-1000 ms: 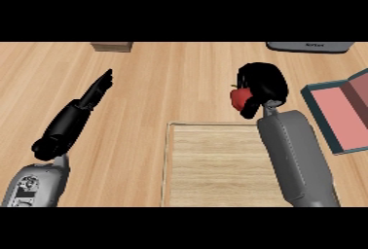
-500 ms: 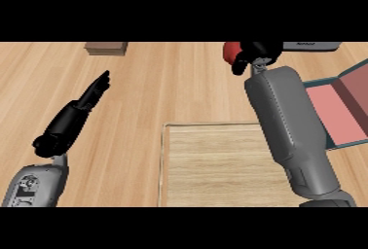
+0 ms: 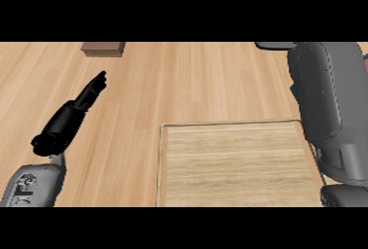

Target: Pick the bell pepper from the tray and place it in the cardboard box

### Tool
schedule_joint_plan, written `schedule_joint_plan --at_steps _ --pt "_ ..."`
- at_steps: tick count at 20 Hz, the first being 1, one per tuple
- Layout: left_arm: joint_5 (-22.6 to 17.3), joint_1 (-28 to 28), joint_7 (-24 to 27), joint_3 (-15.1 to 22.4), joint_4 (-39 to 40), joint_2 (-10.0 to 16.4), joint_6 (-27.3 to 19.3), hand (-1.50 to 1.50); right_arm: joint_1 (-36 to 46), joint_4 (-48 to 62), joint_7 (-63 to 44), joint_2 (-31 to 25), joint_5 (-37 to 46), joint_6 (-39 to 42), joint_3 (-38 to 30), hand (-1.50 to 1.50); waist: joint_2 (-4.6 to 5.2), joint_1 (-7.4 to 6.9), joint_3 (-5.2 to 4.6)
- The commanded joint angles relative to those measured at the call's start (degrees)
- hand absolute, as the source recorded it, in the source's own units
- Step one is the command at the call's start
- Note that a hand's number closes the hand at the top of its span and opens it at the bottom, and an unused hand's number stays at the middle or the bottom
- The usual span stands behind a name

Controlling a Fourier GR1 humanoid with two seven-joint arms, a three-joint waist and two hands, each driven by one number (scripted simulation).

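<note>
- Left hand [image 3: 72, 116]: on the left side of the view, above the table [image 3: 187, 78]. The fingers are straight and held together, pointing up and slightly right. It is open and holds nothing.
- Left forearm [image 3: 32, 187]: grey, coming in at the lower left corner.
- Right forearm [image 3: 327, 97]: grey, running along the right side from the lower edge to the top edge of the view. It covers a small part of the right rim of the tray [image 3: 237, 165].
- Right hand: it does not show in this view, so I cannot tell whether it is wide, narrow or holding anything.
- Tray: pale wood with a thin raised rim, lying flat on the table in the lower middle, well apart from my left hand.
- Bell pepper: I cannot see it from here, so I cannot tell where it is.
- Brown box [image 3: 102, 48]: only its near part shows at the top edge, upper left, beyond my left fingertips and apart from them.
- Dark grey object [image 3: 275, 45]: a sliver at the top edge, just beside my right forearm. I cannot tell what it is.
</note>
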State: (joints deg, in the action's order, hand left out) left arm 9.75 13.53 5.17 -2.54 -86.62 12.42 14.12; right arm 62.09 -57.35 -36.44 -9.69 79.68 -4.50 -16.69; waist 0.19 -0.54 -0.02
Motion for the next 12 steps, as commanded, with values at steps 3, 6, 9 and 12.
schedule_joint_plan --at_steps 3,6,9,12 --pt "-1.1 -1.3 -2.4 -0.5 -3.8 0.2 0.9 0.00 -1.4 4.6 0.0 -6.9 -1.6 -5.4 -4.8 1.50 -0.04 -0.23 0.04" --pt "-0.4 -1.8 -3.6 0.5 -5.4 -0.8 0.1 0.00 -2.2 2.2 1.1 -11.9 -3.5 -0.2 -6.0 1.50 -0.25 0.34 0.03" --pt "-0.3 -2.1 -3.0 -0.3 -4.8 0.0 0.4 0.00 -4.2 7.6 5.5 -15.6 -4.6 2.9 -6.7 1.50 -0.12 0.20 0.04" --pt "-1.8 -0.4 -0.9 -1.4 -1.3 0.3 1.7 0.00 -5.0 12.2 6.1 -16.8 -6.6 7.1 -8.3 1.50 -0.06 0.44 0.01"
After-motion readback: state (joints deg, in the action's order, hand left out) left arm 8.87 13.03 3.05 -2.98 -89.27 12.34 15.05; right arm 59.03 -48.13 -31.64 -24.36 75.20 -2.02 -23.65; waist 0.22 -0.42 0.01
